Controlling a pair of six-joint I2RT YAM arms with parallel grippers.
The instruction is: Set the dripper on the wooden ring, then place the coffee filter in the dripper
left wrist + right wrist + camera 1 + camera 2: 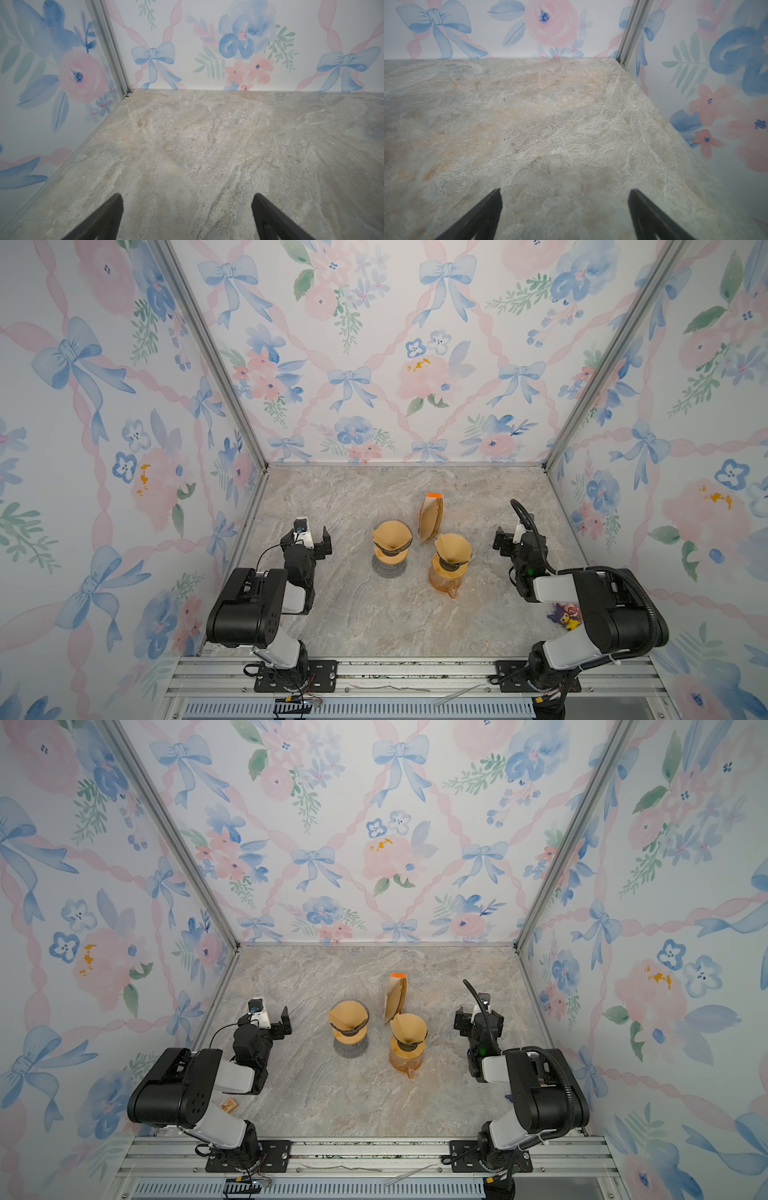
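Left claw (187, 196), right claw (563, 191) spread — carafe dripper (451, 563), other dripper (390, 551) filter-lined

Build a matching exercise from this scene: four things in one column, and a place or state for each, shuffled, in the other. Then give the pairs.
Things
1. dripper on the clear glass carafe
2. dripper on the amber glass carafe
3. upright pack of brown paper filters
4. left end effector

Places and states
A. open, holding nothing
B. farthest back, orange tab on top
C. left of the other dripper
D. right of the other dripper, nearer the front

Pairs: 1-C, 2-D, 3-B, 4-A
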